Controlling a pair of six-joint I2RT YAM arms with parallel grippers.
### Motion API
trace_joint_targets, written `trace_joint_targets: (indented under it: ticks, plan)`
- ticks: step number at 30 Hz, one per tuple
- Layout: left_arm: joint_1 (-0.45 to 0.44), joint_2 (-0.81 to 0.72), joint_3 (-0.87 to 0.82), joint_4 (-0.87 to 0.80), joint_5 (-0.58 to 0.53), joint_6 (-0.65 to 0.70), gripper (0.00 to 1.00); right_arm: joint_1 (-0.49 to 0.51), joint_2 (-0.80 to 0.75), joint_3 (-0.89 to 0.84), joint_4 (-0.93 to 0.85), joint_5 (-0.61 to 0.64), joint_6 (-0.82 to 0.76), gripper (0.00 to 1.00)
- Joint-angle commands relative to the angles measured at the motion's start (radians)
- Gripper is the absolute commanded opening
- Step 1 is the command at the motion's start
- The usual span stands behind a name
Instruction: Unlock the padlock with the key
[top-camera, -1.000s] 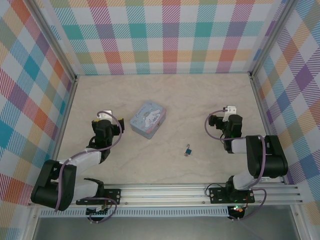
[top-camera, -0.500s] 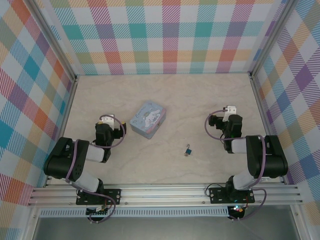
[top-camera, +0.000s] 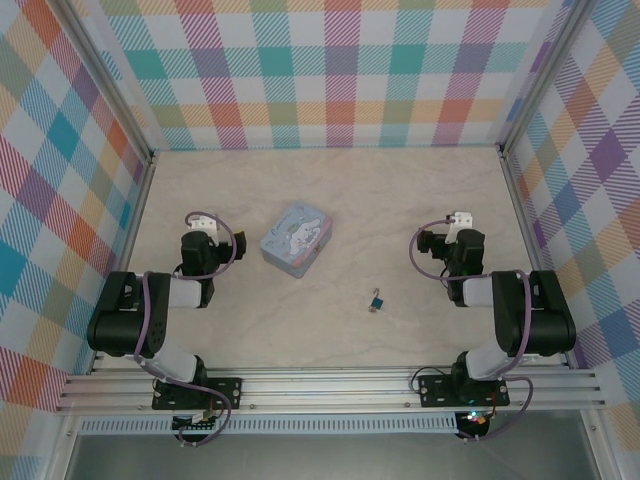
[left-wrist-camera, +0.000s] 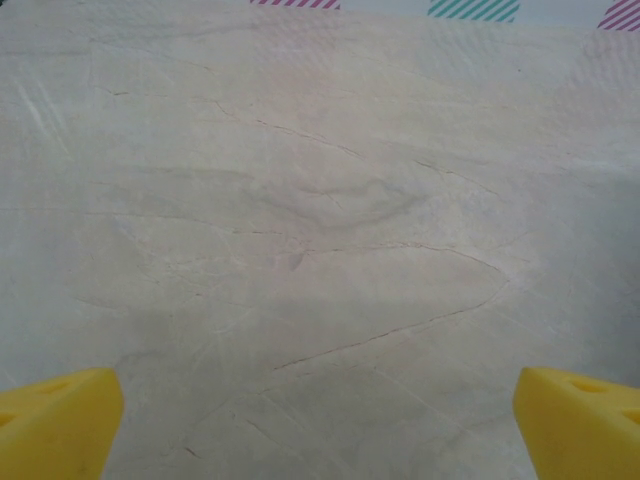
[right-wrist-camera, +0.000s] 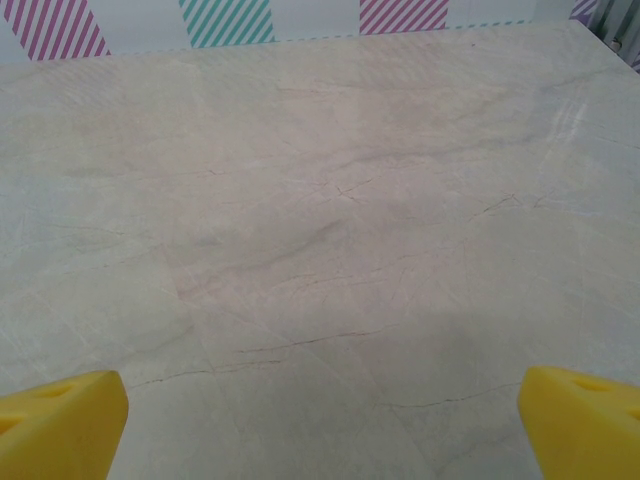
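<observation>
The padlock (top-camera: 376, 298), a tiny bluish body with a thin silvery shackle, lies flat on the pale marble-patterned table (top-camera: 400, 200), right of centre and nearer the front rail (top-camera: 330, 385) than the back wall. A dark speck (top-camera: 371, 308) touches its near end at about 7 o'clock; it is too small to name.

At roughly 10 o'clock from the padlock, and well apart from it, sits a pale blue cartoon-printed tin (top-camera: 296, 238), set at a slant to the table edges. Its lid is on, so whatever it holds is hidden.

At about 2 o'clock from the padlock the right gripper (top-camera: 460, 232) hangs low over the tabletop, touching neither padlock nor tin. In the right wrist view its yellow fingertips (right-wrist-camera: 60, 420) stand spread wide at the bottom corners, with bare marble between them and nothing held.

Between 9 and 10 o'clock, beyond the tin, the left gripper (top-camera: 200, 235) is held out over the table, pointing toward the back wall. In the left wrist view its yellow fingertips (left-wrist-camera: 55, 420) are likewise spread wide apart over bare table, gripping nothing.

Plaid panels (top-camera: 340, 70) in pastel colours wall the table on three sides.
</observation>
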Motion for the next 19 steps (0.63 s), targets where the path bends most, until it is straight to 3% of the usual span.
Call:
trace_joint_targets:
  ticks: [1,19]
  plan:
    - [-0.002,0.003,0.006,-0.005,0.017,-0.014,1.00,0.002,-0.010,0.003,0.014,-0.017,0.014,1.00]
    - [-0.004,0.003,0.006,-0.007,0.015,-0.012,1.00,0.001,-0.008,0.012,-0.002,-0.050,0.001,1.00]
